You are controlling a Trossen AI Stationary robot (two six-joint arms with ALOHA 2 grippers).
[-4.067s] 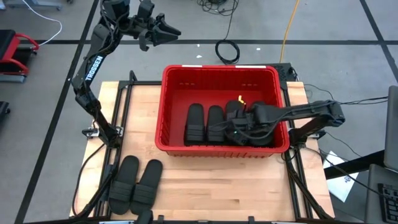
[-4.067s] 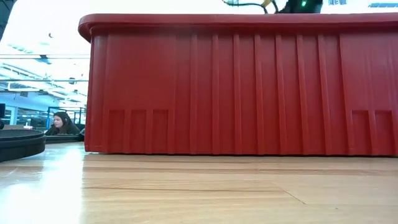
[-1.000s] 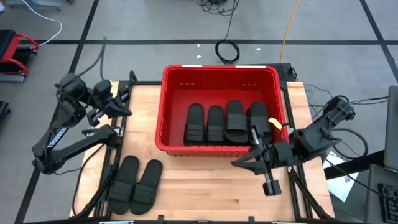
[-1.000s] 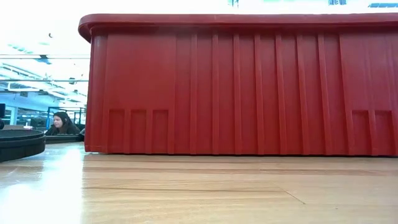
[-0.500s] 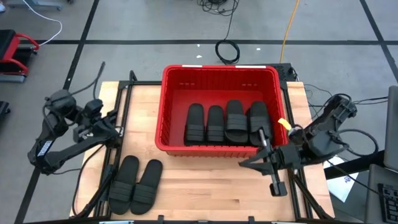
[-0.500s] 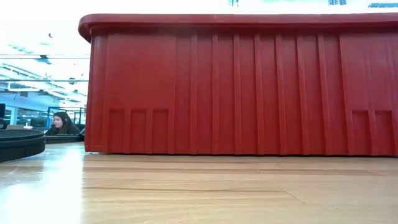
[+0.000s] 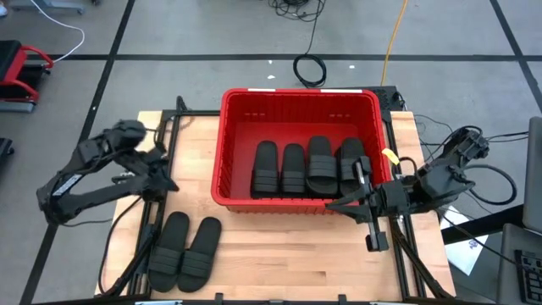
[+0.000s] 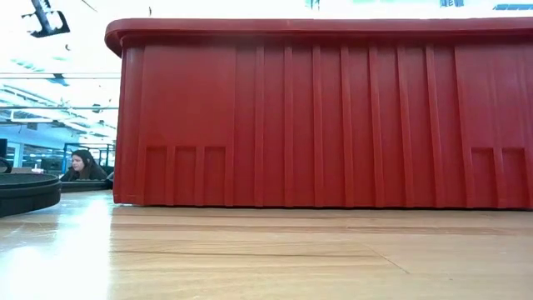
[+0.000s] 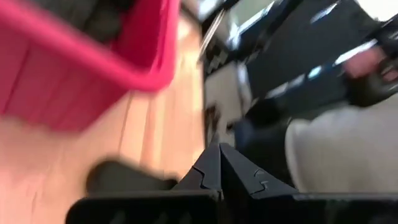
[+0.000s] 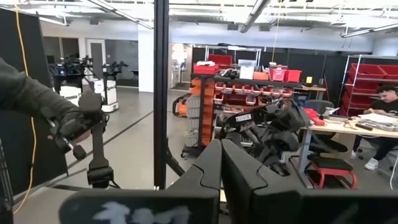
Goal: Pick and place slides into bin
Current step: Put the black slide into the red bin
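Note:
The red bin (image 7: pixel 296 106) stands at the middle of the table's far side, with several black slides (image 7: pixel 308 167) lying side by side on its floor. Two more slides (image 7: pixel 169 250) (image 7: pixel 200 251) lie flat on the table at the near left; one shows in the low view (image 8: pixel 25 192). My left gripper (image 7: pixel 166 183) is shut and hangs over the table's left side, left of the bin, beyond those two slides; its wrist view (image 9: pixel 221 155) is blurred. My right gripper (image 7: pixel 334 203) is shut beside the bin's near right corner, fingers (image 10: pixel 221 155) level, pointing left.
Black frame rails (image 7: pixel 161 135) run along the table's left and right edges. The bin's tall near wall (image 8: pixel 325 117) fills the low view. Bare wood lies between the bin and the near edge (image 7: pixel 288 254). A person sits far off in the room (image 8: pixel 82 164).
My left gripper has come down and toward the table's near edge, closer to the two slides on the table. My right gripper has risen out of the bin and toward the near edge, to the bin's near right corner. Both have closed. No slide has moved.

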